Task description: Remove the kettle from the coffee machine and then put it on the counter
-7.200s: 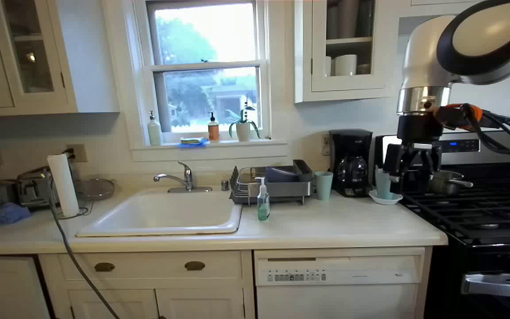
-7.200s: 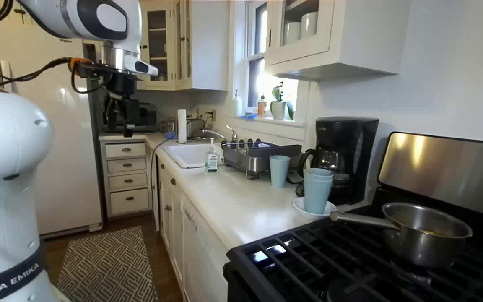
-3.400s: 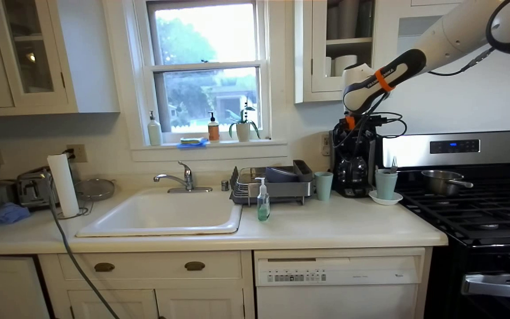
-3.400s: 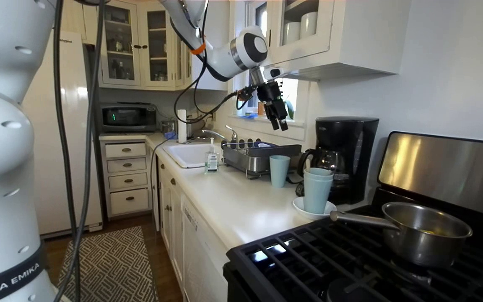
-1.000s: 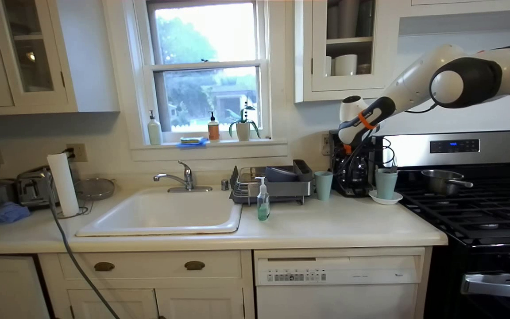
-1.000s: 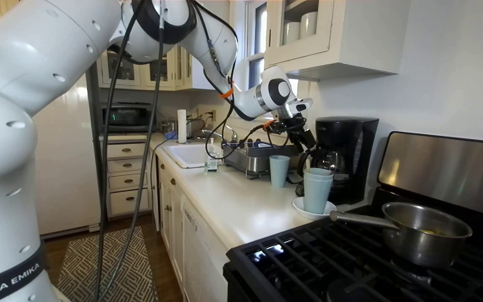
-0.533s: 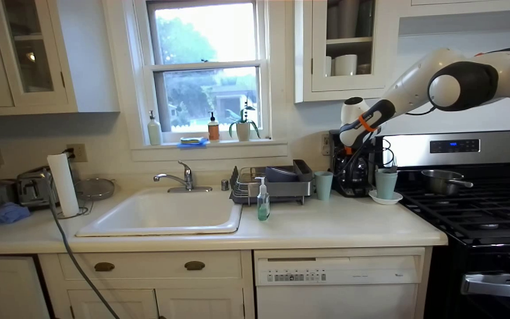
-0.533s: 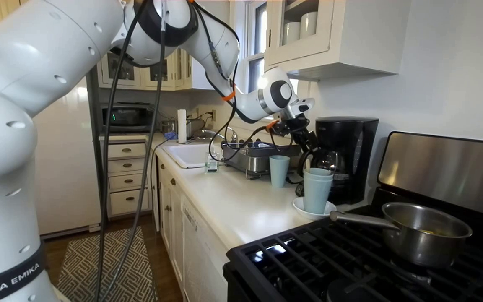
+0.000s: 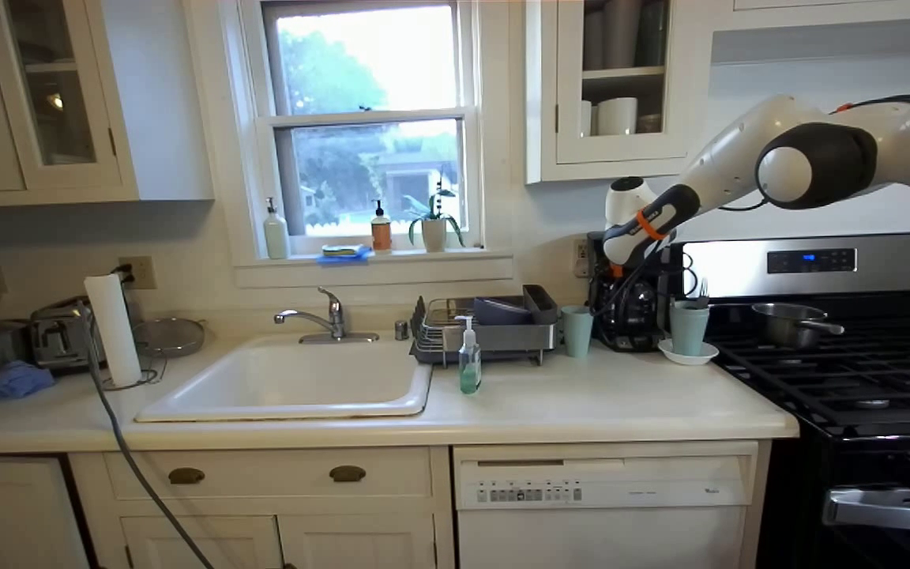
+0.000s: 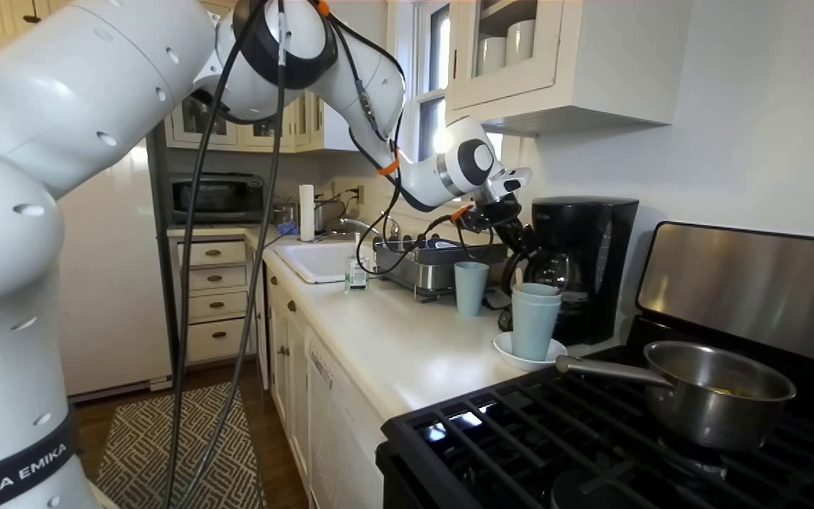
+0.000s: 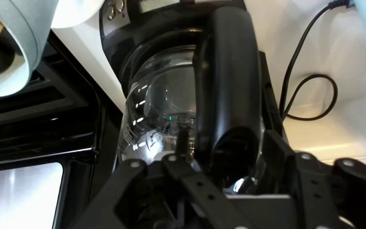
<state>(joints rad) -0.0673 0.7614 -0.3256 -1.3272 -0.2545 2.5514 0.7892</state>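
The kettle, a clear-glass carafe (image 11: 160,105) with a thick black handle (image 11: 230,73), sits inside the black coffee machine (image 10: 587,219). In the wrist view my gripper (image 11: 226,136) straddles the lower part of that handle, one finger on each side. A strip of glass shows between the left finger (image 11: 183,140) and the handle, so the jaws are partly open, not clamped. The right finger (image 11: 276,146) looks very near the handle; contact there cannot be made out. An exterior view has the gripper (image 10: 526,244) at the machine's front. Pale counter (image 10: 393,339) extends before it.
Stacked teal cups (image 10: 535,322) on a white dish stand close beside the machine, and a single teal cup (image 10: 470,286) on its other side. Beyond that are a dish rack (image 10: 428,272) and a soap bottle (image 9: 469,363). A saucepan (image 10: 718,396) sits on the stove.
Over several seconds the arm has swung across to the coffee machine and come down to the kettle's handle. In the last second it shifted only slightly while the fingers drew closer together.
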